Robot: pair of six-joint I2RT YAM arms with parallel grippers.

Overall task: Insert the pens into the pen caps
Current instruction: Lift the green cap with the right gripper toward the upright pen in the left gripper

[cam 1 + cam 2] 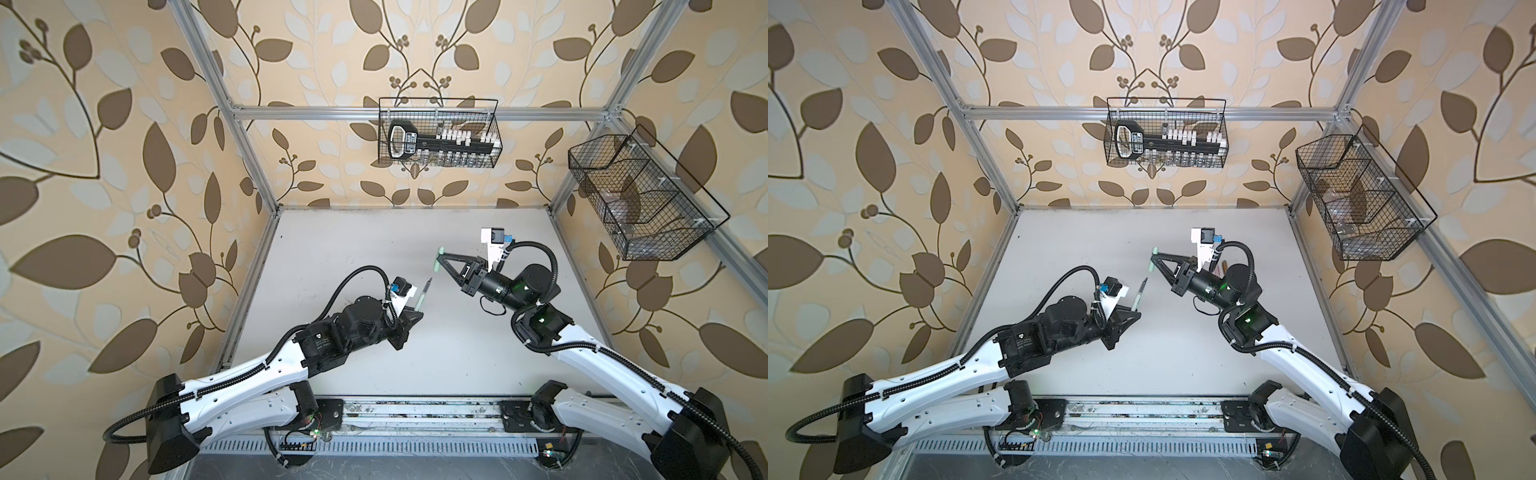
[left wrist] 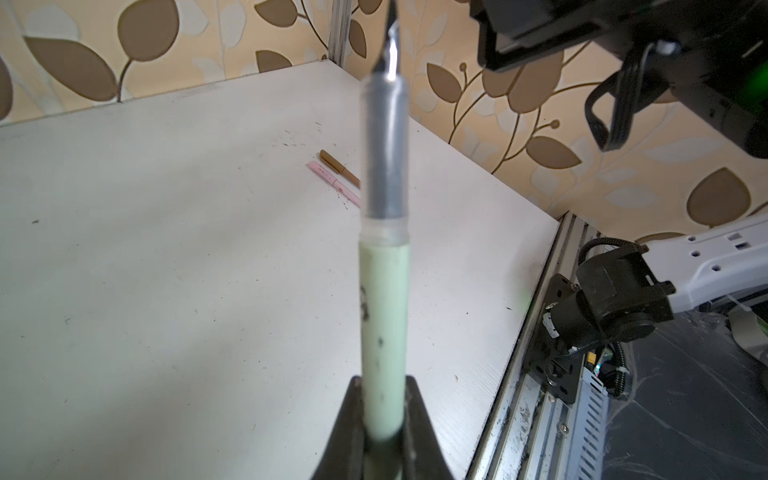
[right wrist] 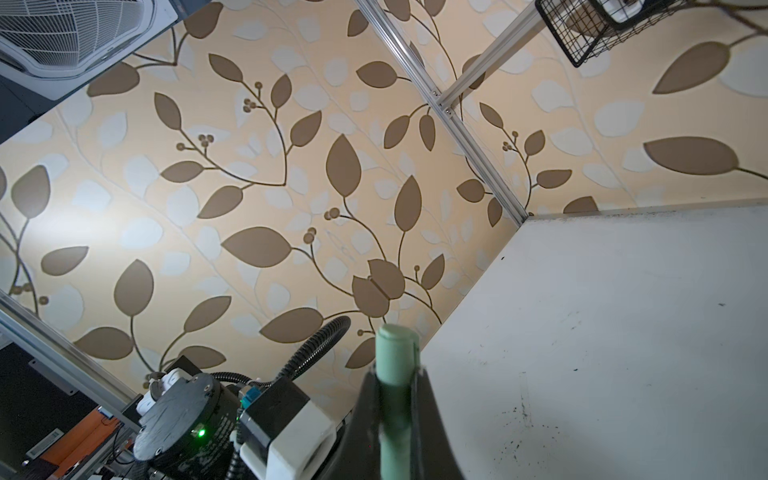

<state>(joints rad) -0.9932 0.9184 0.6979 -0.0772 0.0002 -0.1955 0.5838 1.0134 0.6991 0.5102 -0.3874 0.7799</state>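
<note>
Green pen: clenching it in left gripper, green cap in right gripper.
Showing in left wrist view pink pen, hidden in top views, beside brown pen, past green pen.

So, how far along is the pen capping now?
Done, it seems: the brown pen and pink pen lie on the table looking capped, one end of each hidden. In hand: left gripper grips the green pen, right gripper the green cap, not yet joined. To do: push the tip into that cap.
</note>
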